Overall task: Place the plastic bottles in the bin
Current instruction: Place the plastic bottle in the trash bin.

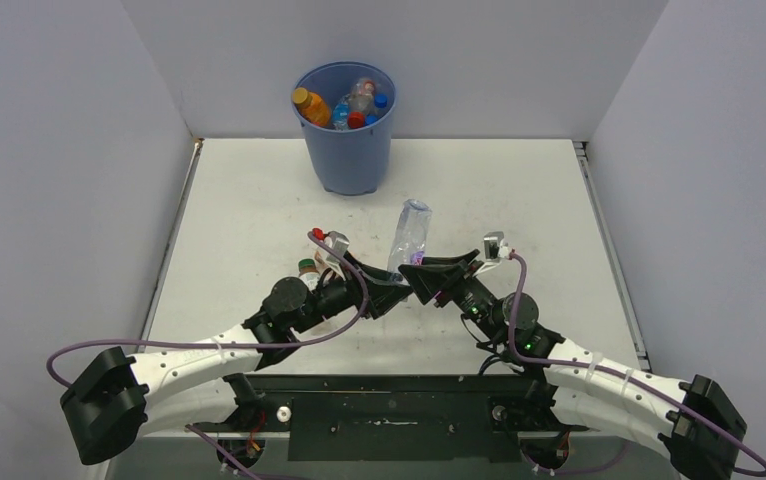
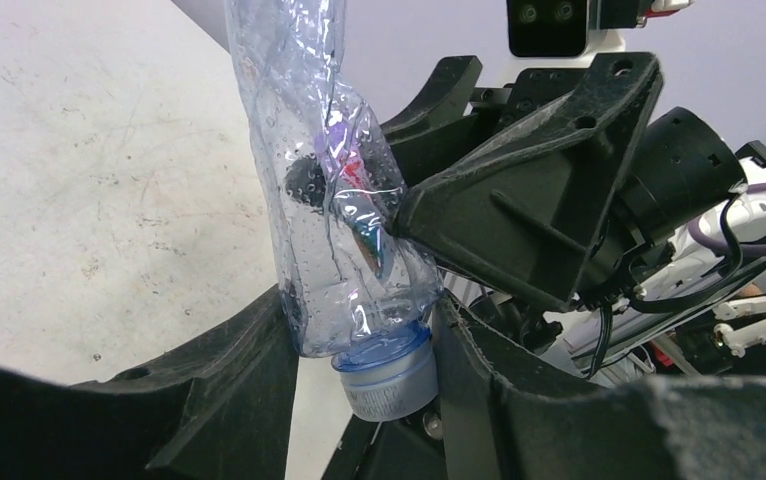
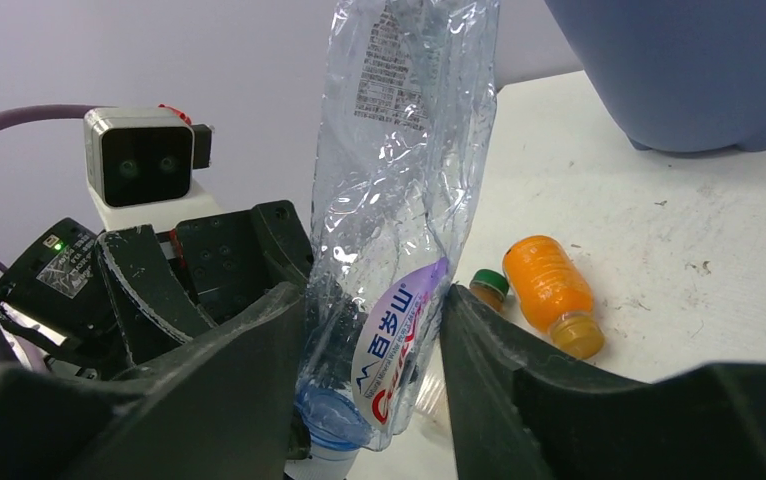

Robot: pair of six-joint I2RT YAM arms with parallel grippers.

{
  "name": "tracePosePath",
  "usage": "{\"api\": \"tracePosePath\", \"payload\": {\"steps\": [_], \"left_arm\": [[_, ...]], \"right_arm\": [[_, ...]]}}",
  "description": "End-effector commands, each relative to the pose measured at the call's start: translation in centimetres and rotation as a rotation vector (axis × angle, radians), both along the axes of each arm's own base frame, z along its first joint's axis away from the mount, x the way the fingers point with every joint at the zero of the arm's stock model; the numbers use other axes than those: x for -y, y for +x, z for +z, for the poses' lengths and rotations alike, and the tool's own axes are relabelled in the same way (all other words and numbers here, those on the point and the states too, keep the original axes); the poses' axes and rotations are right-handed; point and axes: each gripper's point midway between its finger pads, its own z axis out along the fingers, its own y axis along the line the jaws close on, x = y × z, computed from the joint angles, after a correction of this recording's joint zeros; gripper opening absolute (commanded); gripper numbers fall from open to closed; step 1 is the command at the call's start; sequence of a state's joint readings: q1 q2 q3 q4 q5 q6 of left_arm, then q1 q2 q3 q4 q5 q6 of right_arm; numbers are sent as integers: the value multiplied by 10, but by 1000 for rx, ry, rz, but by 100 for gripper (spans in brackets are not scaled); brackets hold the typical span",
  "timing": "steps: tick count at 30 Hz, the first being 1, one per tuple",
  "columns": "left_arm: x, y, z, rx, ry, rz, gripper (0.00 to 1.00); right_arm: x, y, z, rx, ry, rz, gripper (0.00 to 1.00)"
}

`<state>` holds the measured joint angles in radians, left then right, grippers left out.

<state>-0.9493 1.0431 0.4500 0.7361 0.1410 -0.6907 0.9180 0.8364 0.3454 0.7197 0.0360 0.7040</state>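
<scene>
A crumpled clear bottle (image 1: 411, 235) stands cap-down above the middle of the table (image 1: 259, 200), caught between two robot arms. The right gripper (image 3: 374, 320) is letting go of the lower body of the bottle, one finger on each side of its label. The left gripper (image 2: 364, 345) has its fingers drawn in around the neck end just below, one against the shoulder and one against the blue cap (image 2: 384, 375); it appears to be gripping. The two grippers sit nose to nose, nearly touching.

The bin (image 1: 344, 150) stands at the far side of the table, well apart from the arms, already holding several bottles, an orange one (image 1: 311, 106) among them. Another orange bottle (image 3: 549, 290) lies on the table with a green-capped bottle (image 3: 489, 285) just beside it, both near the left arm.

The step in hand looks like a handover or a re-grip of the clear bottle, with the task well along but not finished. Next, one gripper would need to let go fully so the other can carry the bottle over the bin's rim and drop it. The thin, crushed plastic may buckle or slip under a light pinch.
</scene>
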Motion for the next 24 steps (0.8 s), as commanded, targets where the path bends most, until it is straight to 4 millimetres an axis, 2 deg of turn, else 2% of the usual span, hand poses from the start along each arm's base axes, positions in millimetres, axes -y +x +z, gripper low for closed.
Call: {"api": "tracePosePath", "payload": {"steps": [1,3,5,7,15,24], "left_arm": [[4,-11,34,114,-40,-55,0],[0,-10,33,139,-4,-42,0],[-5,-7,32,166,43,-14,0],[-12,-4,33,194,88,17,0],[-37,7,41,253,189,125,0],[-57,23,52,234,186,256,0]], "right_arm": [[1,-6,28,43,60,17,53],[-2,-8,32,39,45,34,79],[-3,-8,33,22,12,35,97],[0,-8,35,8,-25,27,90],[17,-17,51,28,-106,12,90],[27,-23,60,46,-138,5,90]]}}
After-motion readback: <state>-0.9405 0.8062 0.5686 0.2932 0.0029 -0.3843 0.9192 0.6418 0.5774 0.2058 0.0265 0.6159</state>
